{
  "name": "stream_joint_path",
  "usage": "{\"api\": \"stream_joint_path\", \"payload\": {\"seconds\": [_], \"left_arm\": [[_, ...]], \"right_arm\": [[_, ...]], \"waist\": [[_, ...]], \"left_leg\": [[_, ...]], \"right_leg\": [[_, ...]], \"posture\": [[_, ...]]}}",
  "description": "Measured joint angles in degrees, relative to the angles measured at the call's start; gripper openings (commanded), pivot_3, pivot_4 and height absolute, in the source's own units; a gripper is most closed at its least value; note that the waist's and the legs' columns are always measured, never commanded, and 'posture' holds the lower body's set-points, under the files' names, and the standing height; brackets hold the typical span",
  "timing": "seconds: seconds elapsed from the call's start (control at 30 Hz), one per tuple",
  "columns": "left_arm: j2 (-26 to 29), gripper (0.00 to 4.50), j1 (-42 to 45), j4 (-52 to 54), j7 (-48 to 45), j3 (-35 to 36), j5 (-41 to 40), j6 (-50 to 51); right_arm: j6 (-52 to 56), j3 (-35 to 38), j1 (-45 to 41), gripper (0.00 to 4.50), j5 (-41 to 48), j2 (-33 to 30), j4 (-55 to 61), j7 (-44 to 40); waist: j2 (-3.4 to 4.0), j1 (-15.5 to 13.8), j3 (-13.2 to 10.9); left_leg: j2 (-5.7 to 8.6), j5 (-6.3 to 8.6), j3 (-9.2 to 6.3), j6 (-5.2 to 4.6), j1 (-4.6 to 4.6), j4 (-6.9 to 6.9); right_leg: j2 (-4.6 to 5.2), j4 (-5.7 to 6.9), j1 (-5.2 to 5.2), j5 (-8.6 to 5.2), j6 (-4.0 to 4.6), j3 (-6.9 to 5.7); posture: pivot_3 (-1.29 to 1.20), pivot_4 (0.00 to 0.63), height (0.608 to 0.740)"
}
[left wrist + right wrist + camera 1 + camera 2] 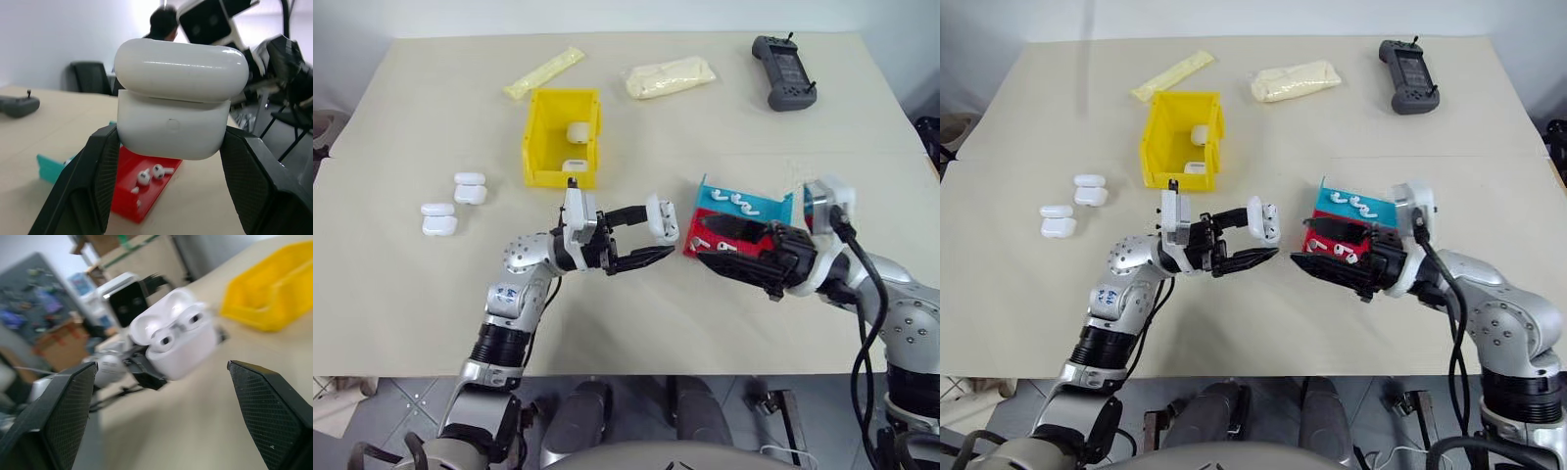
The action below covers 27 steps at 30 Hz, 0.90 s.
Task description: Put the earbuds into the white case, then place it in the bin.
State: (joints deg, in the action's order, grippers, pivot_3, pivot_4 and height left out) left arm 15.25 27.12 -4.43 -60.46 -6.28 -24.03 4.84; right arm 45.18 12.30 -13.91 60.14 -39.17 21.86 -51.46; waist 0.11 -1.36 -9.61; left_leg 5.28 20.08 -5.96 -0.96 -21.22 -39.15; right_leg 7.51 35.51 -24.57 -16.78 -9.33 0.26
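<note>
Beige counter (pixel 705 323) carries everything. Above its middle, the white case (pixel 662 217), lid ajar with two earbuds (pixel 177 329) seated inside, is pinched by the left hand (pixel 646 238). Just beside it, the right hand (pixel 729 247) hangs with fingers spread wide over the red and blue tray (pixel 717 204), where loose earbuds lie. Behind stands the bin (pixel 560 137), holding two cases.
</note>
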Motion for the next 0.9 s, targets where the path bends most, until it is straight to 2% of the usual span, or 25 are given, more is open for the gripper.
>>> {"api": "stream_joint_path", "payload": {"seconds": [0.07, 0.17, 0.27, 0.47, 0.77, 0.9], "left_arm": [[3.3, 2.74, 1.4, 0.0, 0.1, -1.7, 3.7, 0.1], [6.5, 2.74, 3.7, -0.2, 0.3, -3.9, 8.8, -0.4], [8.1, 2.74, 5.2, -0.8, 0.5, -6.0, 12.6, -0.9], [8.7, 2.74, 6.5, -0.7, 0.4, -8.9, 16.9, -0.7], [9.5, 2.74, 7.4, 1.9, 0.6, -12.7, 20.6, 4.3], [8.5, 2.74, 7.6, 2.5, 1.3, -12.7, 20.0, 6.3]], "right_arm": [[-1.4, -0.3, -0.2, 3.88, -2.2, -0.8, 0.0, -1.3], [-2.5, -3.2, -0.7, 2.92, -5.5, -2.4, 0.1, -3.1], [-3.3, -6.2, -2.8, 1.80, -8.9, -3.0, 0.1, -4.6], [-3.6, -10.8, -8.5, 0.03, -11.3, -2.1, 0.2, -5.3], [-1.7, -18.4, -16.5, 0.03, -16.8, -0.3, -1.2, -3.7], [-1.2, -20.8, -16.7, 0.03, -19.6, -0.3, -2.2, -3.9]], "waist": [[0.00, 0.0, 0.0], [0.00, -0.1, 0.0], [-0.01, -0.1, 0.0], [-0.03, -0.1, 0.0], [-0.03, -0.1, 0.0], [-0.03, -0.1, 0.0]], "left_leg": [[-0.01, -0.01, 0.00, 0.02, 0.01, 0.01], [0.03, -0.01, 0.00, 0.02, 0.01, 0.00], [0.06, 0.00, 0.00, 0.00, -0.02, 0.00], [0.04, 0.00, -0.03, 0.00, -0.04, 0.02], [0.05, 0.00, -0.06, 0.00, -0.06, 0.01], [0.06, 0.00, -0.07, 0.00, -0.08, 0.01]], "right_leg": [[-0.02, 0.00, -0.01, 0.00, 0.00, 0.00], [0.02, 0.00, 0.01, 0.00, 0.00, 0.01], [0.04, -0.01, 0.00, 0.00, 0.00, 0.01], [0.04, -0.05, 0.00, 0.00, 0.00, -0.02], [0.05, -0.04, -0.01, 0.00, 0.00, -0.04], [0.05, -0.03, -0.02, 0.00, 0.00, -0.05]], "posture": [[0.00, 0.150, 0.740], [0.00, 0.150, 0.740], [0.00, 0.150, 0.740], [0.00, 0.150, 0.740], [0.00, 0.150, 0.740], [0.00, 0.150, 0.740]]}}
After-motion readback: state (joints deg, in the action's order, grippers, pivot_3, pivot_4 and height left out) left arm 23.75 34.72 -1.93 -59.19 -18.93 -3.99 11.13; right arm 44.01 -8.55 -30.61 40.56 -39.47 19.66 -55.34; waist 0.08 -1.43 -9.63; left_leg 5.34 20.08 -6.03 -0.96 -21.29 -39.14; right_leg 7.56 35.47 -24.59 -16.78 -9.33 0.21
